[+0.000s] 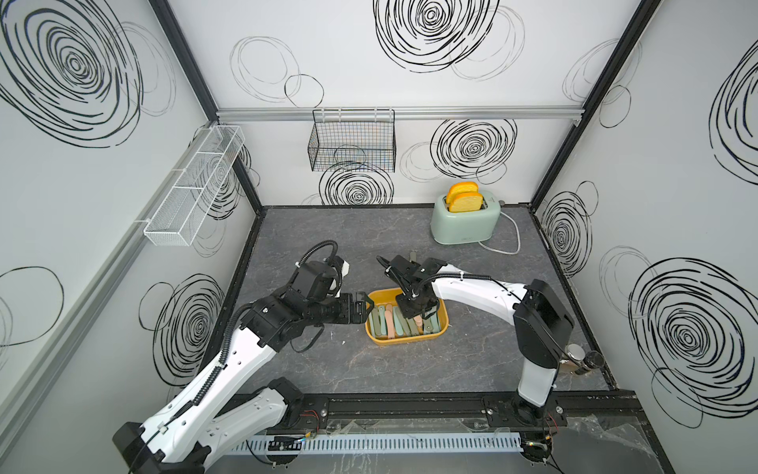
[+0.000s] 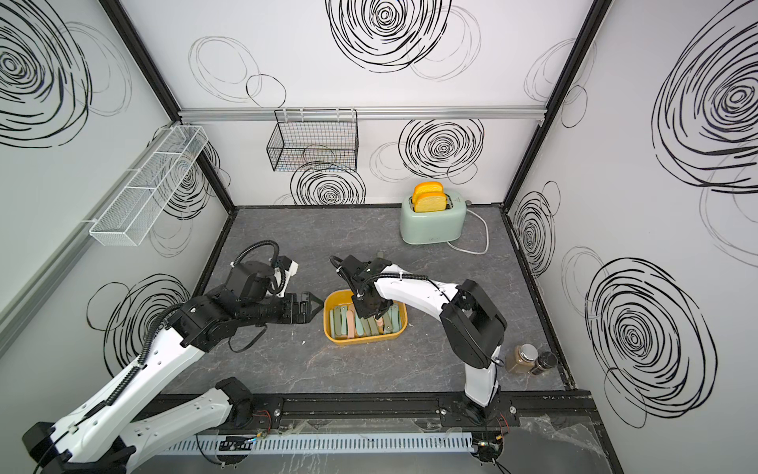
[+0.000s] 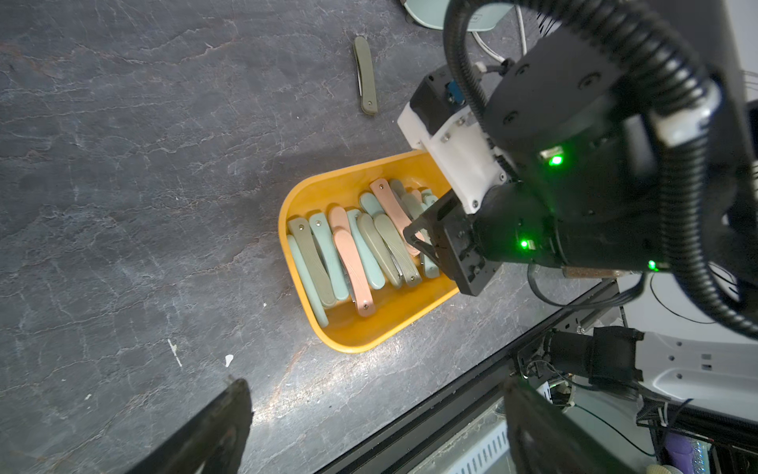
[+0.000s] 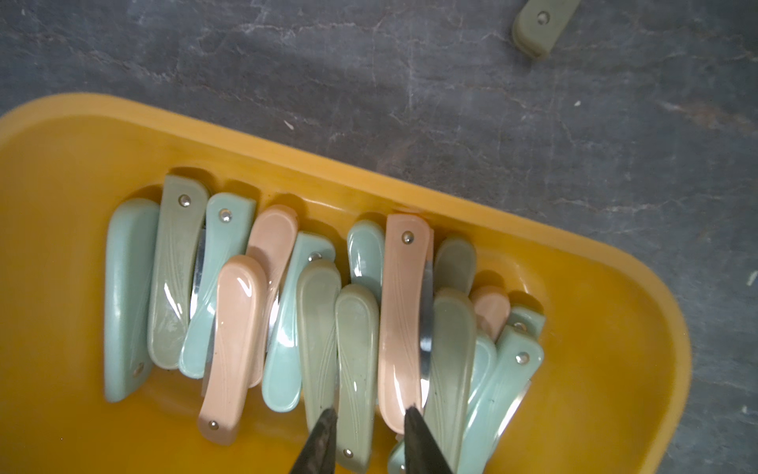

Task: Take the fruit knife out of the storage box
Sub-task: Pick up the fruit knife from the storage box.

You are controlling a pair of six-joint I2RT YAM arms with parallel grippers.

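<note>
The mustard-yellow storage box (image 1: 404,340) (image 2: 365,342) (image 3: 311,193) (image 4: 82,143) stands mid-table, packed with several folded fruit knives in olive, mint and pink. My right gripper (image 4: 369,414) (image 1: 419,320) (image 2: 377,317) reaches down into the box. Its jaws stand a narrow gap apart, straddling an olive knife (image 4: 356,369) and the end of a pink knife (image 4: 400,328). Whether the fingertips (image 4: 326,422) press on them is unclear. My left gripper (image 3: 377,427) (image 1: 365,307) (image 2: 311,305) hovers wide open and empty beside the box's left end.
One olive folded knife (image 3: 366,76) (image 4: 537,24) lies on the table behind the box. A mint toaster (image 1: 465,223) holding bread and its white cable sit at the back right. Two jars (image 2: 529,359) stand front right. A black wire basket (image 1: 352,141) and a white mesh rack (image 1: 192,184) hang on the walls.
</note>
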